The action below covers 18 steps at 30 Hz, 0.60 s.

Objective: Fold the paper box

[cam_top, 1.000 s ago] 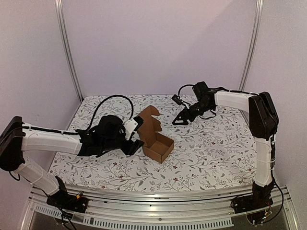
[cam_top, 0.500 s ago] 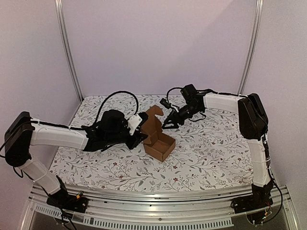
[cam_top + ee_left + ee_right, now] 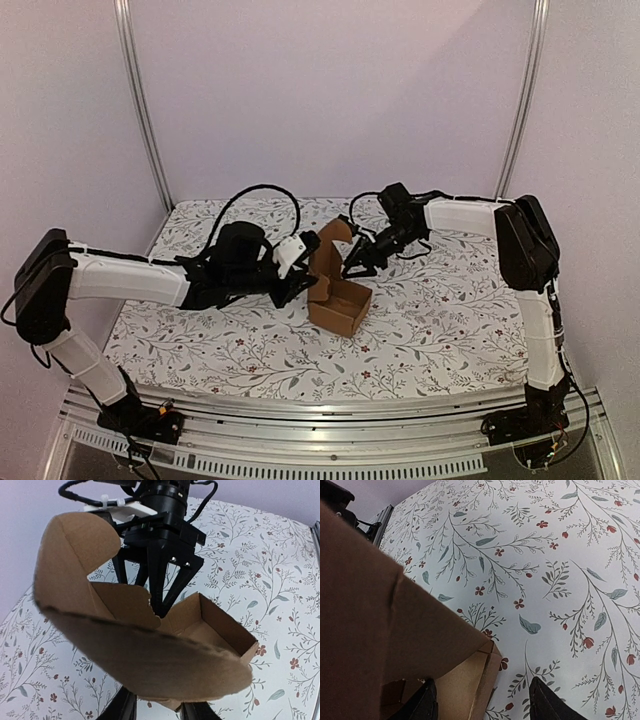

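The paper box [image 3: 340,306] is a brown cardboard tray with its lid flap [image 3: 330,242] standing up at the back. My left gripper [image 3: 302,285] is at its left near corner. In the left wrist view the curved flap [image 3: 140,660] fills the foreground, and the box's lower edge [image 3: 172,700] shows between the left gripper's [image 3: 157,711] two fingers, but farther off. My right gripper [image 3: 355,264] hangs behind the flap. In the right wrist view the right gripper [image 3: 485,702] is open, the box corner [image 3: 487,652] lies by its left finger, and bare cloth lies by the other.
The floral cloth covers the table [image 3: 460,320]. Metal frame posts [image 3: 140,110] [image 3: 522,100] stand at the back corners, against the lilac walls. An aluminium rail [image 3: 330,415] runs along the near edge, between the arm bases.
My left gripper moved right up to the box and its jaws narrowed. The right gripper swung left to the flap. The box shifted slightly right.
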Each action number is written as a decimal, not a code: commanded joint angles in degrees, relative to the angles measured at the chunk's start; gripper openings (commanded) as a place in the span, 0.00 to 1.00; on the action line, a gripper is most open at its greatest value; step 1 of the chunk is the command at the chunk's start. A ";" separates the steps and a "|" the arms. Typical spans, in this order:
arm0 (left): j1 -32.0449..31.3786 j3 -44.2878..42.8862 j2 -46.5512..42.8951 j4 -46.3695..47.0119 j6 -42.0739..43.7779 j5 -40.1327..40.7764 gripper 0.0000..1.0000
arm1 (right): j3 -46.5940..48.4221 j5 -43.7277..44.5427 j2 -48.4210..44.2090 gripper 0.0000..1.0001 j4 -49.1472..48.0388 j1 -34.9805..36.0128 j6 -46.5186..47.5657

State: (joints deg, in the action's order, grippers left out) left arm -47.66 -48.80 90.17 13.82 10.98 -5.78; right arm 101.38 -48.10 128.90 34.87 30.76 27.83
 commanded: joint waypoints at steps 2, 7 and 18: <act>-2.27 -2.87 2.58 -1.99 3.81 1.29 0.30 | -2.20 0.79 -3.36 0.61 2.00 0.51 3.03; -4.49 -4.07 4.81 -2.45 4.78 4.77 0.30 | -3.00 1.37 -4.11 0.61 2.58 0.49 3.75; -11.01 -5.59 8.56 -2.59 11.15 13.70 0.29 | -6.64 5.22 -7.03 0.61 4.99 0.50 7.42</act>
State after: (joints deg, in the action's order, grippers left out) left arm -56.36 -52.62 96.90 11.97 18.59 3.64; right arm 96.31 -45.23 124.92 37.60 30.83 32.47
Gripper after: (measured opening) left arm 0.293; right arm 0.612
